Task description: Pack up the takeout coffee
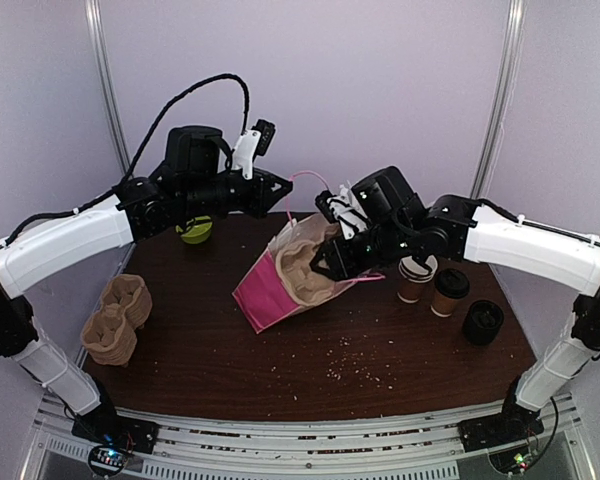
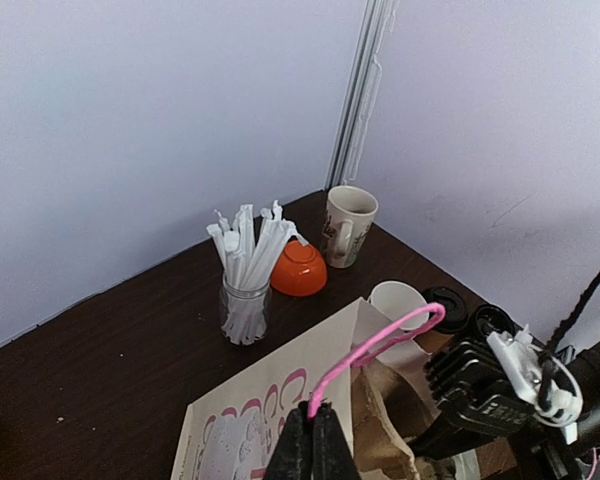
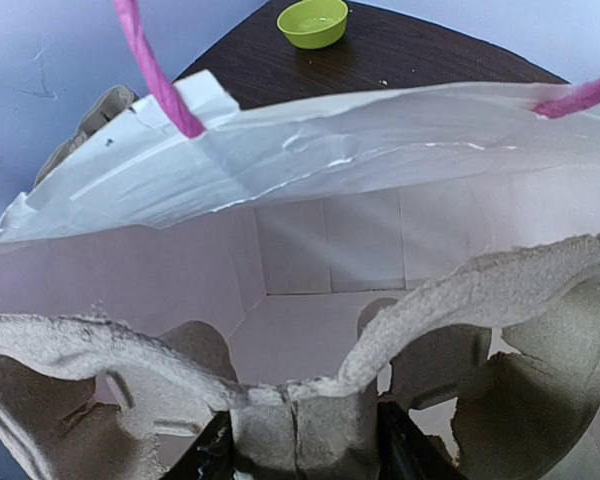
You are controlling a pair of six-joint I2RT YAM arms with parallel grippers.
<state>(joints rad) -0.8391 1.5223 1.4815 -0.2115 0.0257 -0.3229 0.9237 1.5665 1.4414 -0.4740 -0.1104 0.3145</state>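
1. Pulp cup carrier (image 3: 100,350) fills the bottom of the right wrist view. The right gripper (image 3: 300,455) straddles its central ridge, one dark finger on each side, jaws set narrow around the cardboard.
2. Ahead of those fingers gapes the paper bag (image 3: 280,240), held tilted by its handle, and the carrier's front end is already past its mouth. The inside of the bag is plain white.
3. From the overhead view, the right arm reaches in from its base, forearm roughly level, wrist bent down and leftward towards the bag.
4. The left arm rises from its base, elbow high, forearm running right. The left gripper (image 2: 315,445) hangs above the bag's upper edge.
5. Its fingers are pressed fully together on the pink handle (image 2: 380,345), which loops up and away from them and holds the top wall of the bag lifted.
6. Takeout coffee cups stand on the table behind the right gripper, just beside its forearm and outside the bag: one open with a white rim (image 1: 417,278), and one with a black lid (image 1: 450,290) touching or nearly touching it.
7. A further black-topped round item (image 1: 483,322) sits a little farther back along that arm; what it is cannot be told.
8. Pink curved markings run over the bag's outer face just below the left gripper, but no word can be read.
9. Beyond the left gripper stands a cream mug (image 2: 348,225) with dark print too small to read.
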